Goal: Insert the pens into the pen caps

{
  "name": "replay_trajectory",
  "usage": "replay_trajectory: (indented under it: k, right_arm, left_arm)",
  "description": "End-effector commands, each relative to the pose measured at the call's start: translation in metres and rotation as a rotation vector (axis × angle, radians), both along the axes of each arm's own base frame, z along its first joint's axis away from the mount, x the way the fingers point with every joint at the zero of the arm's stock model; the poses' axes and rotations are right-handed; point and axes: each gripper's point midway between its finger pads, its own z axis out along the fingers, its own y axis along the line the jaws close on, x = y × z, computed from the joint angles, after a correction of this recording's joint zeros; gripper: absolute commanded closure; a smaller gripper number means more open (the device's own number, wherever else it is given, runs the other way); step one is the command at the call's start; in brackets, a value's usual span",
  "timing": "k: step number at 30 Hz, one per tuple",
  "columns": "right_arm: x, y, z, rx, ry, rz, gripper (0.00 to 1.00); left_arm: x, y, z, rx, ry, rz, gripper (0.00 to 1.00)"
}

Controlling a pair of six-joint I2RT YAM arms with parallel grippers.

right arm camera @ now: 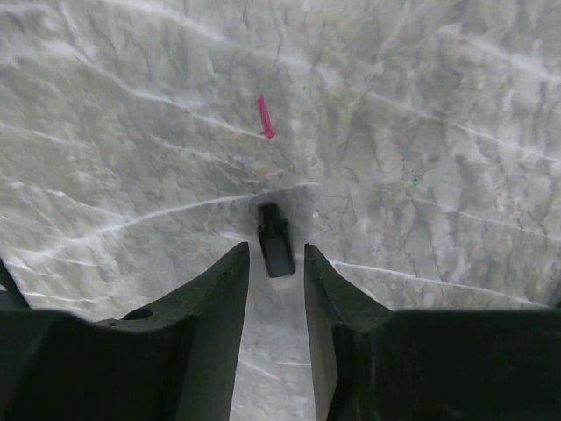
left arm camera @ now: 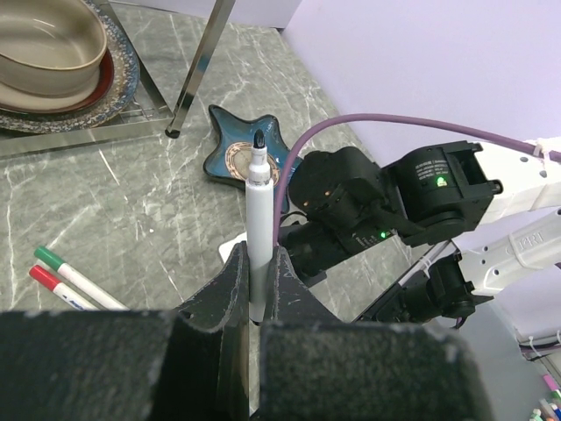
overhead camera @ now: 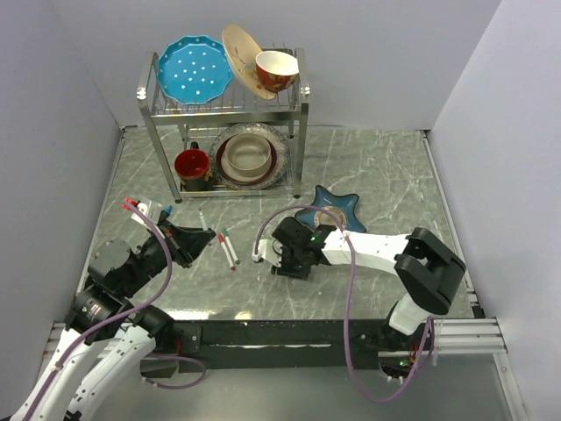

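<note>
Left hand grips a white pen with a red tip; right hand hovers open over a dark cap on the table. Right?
No. The white pen in the left hand has a black tip, not red, as the left wrist view shows. Otherwise right: the right hand hovers open over the dark cap on the table.

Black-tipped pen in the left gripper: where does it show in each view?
Top external: at the left gripper, left of centre; small but visible there.
Left wrist: centre of the picture, the black-tipped pen stands upright, clamped in the jaws.
Right wrist: not in it.
Shared landmark: the blue star dish, seen in the top and left wrist views only.
</note>
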Motion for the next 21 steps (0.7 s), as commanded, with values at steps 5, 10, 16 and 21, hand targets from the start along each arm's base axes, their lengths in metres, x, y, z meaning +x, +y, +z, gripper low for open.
replay_trajectory:
  k: [5, 10, 16, 21]
  right_arm:
    - [0.037, 0.015, 0.042, 0.093, -0.195, -0.104, 0.55]
    - [0.048, 0.022, 0.081, 0.255, -0.131, -0.578, 0.54]
    - [0.053, 0.028, 0.119, 0.483, 0.061, -1.158, 0.53]
    - [0.051, -0.010, 0.128, 0.652, 0.179, -1.805, 0.46]
  left_arm:
    - [0.003, 0.002, 0.009, 0.003, -0.041, 0.014, 0.99]
    - [0.002, 0.004, 0.010, -0.003, -0.046, 0.019, 0.99]
    - [0.002, 0.004, 0.011, -0.004, -0.048, 0.019, 0.99]
    - [0.002, 0.005, 0.012, -0.009, -0.051, 0.030, 0.99]
